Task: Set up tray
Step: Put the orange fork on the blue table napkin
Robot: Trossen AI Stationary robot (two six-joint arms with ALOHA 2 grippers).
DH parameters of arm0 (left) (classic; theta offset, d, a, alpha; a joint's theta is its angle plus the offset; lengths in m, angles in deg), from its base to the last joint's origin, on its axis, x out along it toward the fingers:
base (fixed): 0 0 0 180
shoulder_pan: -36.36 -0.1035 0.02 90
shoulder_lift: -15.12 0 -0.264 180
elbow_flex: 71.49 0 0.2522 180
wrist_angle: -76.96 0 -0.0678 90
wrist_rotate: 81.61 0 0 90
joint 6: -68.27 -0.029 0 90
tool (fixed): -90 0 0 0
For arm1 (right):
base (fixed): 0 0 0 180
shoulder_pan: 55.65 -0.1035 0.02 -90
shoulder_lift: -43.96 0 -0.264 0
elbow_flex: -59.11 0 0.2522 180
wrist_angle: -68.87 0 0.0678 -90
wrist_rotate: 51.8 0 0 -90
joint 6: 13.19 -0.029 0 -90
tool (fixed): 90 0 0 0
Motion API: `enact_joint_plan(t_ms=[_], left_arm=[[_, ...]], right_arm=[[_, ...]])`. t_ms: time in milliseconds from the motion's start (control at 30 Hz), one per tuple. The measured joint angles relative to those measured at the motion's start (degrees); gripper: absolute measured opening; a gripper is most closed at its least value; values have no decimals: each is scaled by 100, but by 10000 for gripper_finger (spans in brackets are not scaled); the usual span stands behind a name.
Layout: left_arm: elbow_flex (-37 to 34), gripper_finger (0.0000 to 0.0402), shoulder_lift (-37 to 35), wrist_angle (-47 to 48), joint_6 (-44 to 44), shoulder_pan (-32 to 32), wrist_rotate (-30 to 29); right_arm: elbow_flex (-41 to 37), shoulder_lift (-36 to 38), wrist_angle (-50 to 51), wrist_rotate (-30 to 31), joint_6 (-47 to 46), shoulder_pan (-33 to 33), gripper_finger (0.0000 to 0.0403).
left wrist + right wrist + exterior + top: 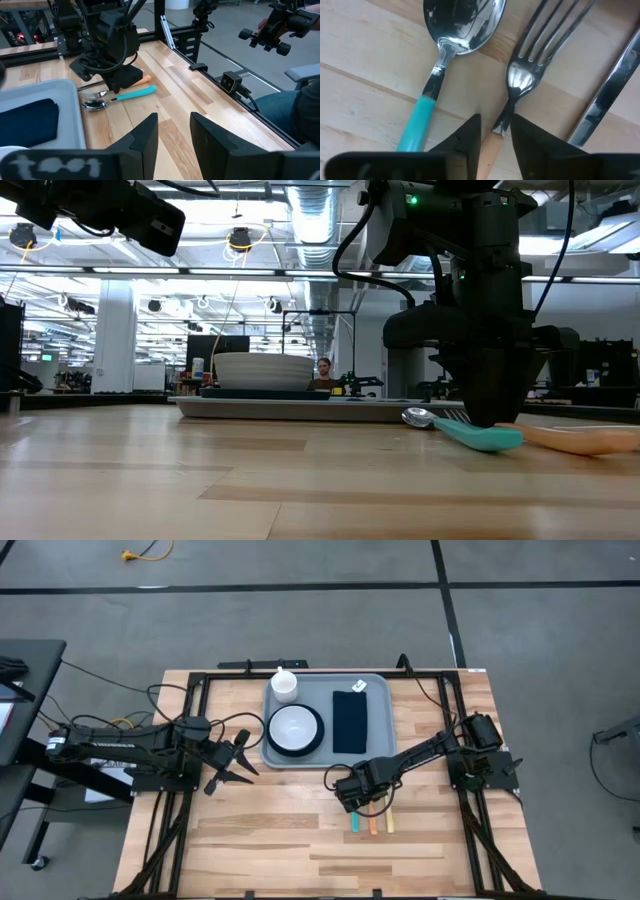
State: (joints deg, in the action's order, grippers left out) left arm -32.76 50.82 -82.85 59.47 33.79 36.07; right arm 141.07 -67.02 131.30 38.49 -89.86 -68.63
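Blue-grey tray (380,740) is already carrying bowl, cup and napkin, while your right gripper (495,132), fingers narrowly parted, is straddling the fork (532,55); cutlery remains.

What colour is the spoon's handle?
The spoon has a teal handle. It shows best in the right wrist view, beside the fork.

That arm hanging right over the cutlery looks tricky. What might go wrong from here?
The right gripper straddles the fork, whose orange handle lies flat on the wood, so the fingers might slip off it. The spoon and a knife lie close on either side and could get nudged or pinched along. The tray already holds a bowl and napkin, leaving little bare space.
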Motion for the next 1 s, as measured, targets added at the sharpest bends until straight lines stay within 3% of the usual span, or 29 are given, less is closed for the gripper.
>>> enact_joint_plan(t_ms=[433, 1000], left_arm=[[0, 103, 2, 40, 0, 2, -1], [0, 103, 2, 73, -141, 1, -2]], right_arm=[[-2, 0, 21, 9, -2, 4, 14], [100, 129, 173, 59, -437, -92, 9]])
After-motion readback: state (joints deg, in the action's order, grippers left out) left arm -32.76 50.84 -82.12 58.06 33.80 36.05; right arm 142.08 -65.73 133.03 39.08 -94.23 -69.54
